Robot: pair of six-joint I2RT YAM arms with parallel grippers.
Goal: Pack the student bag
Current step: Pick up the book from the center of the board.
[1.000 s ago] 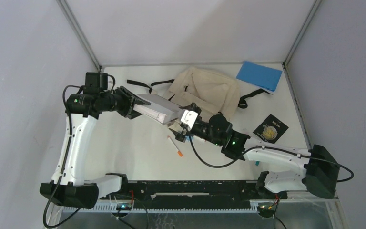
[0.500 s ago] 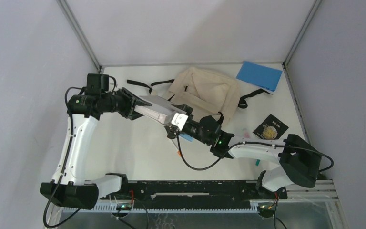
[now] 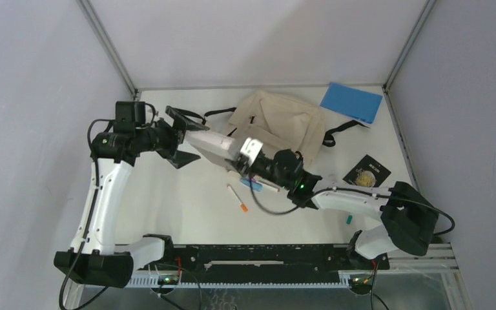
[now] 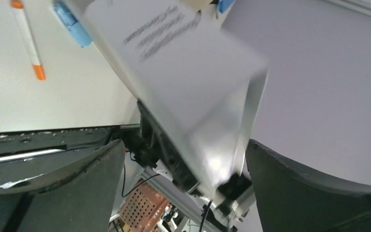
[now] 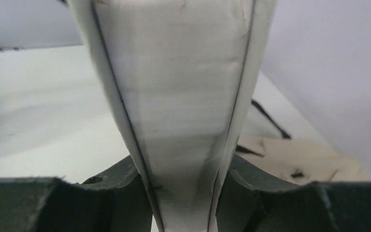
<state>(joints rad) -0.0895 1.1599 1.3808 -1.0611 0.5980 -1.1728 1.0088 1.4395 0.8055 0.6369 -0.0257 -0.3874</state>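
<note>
Your table (image 3: pixel 168 194) carries the student bag (image 3: pixel 284 123) at the back centre, lying flat and slumped, black straps trailing to the left and right. The white book (image 3: pixel 214 143) hangs in the air just in front of the bag's left end, its long axis running left to right between your two arms. The left gripper (image 3: pixel 184 137) stands with its fingers spread wide above and below the book's left end, and the wrist view shows a gap on each side, so it carries nothing. The right gripper (image 3: pixel 240 158) is clamped on the book's right end, a finger pressed to each cover. From those right fingers the bag lies just beyond, towards the back wall and slightly right, so your right arm is the nearer one. I judge the mouth hard to read from above, so check it first. An orange-tipped pen (image 3: pixel 237 197) lies on the table below
</note>
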